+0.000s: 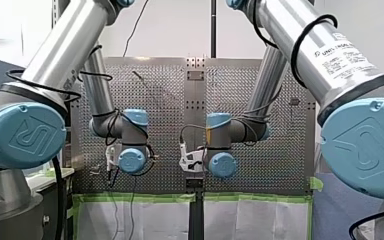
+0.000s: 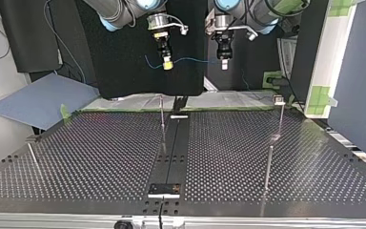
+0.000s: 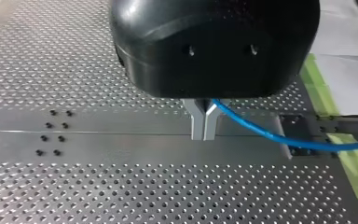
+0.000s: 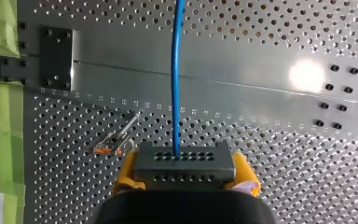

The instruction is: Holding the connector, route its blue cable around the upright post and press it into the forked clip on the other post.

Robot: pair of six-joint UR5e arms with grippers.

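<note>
Right wrist view gives the plainest look at the connector (image 4: 184, 158): a dark grey block with two rows of small round holes, clamped between the yellow pads (image 4: 244, 171) of my right gripper (image 4: 184, 176). The blue cable (image 4: 176, 70) leaves its upper row of holes and runs straight ahead over the perforated table (image 4: 270, 154). The cable is thin, smooth and one even blue.

Left wrist view shows the other end. The metal fingers (image 3: 198, 121) of my left gripper (image 3: 203, 135) are pressed together, and the cable comes out from between them close under the black housing. It then curves away to the side above the table's plain middle strip.

Top view alone shows both grippers at once, hanging side by side high above the table's far edge. The cable sags in a shallow line between them, touching nothing else. Only this view shows the posts whole. A thin upright post (image 2: 162, 121) stands near the middle strip. Another post (image 2: 280, 119), towards the view's right, carries a clip (image 2: 279, 100) at its top, too small for me to make out a fork. Both stand well apart from the cable.

Front view shows the arms' blue wrist joints, but neither the fingers nor the cable can be made out there.
</note>
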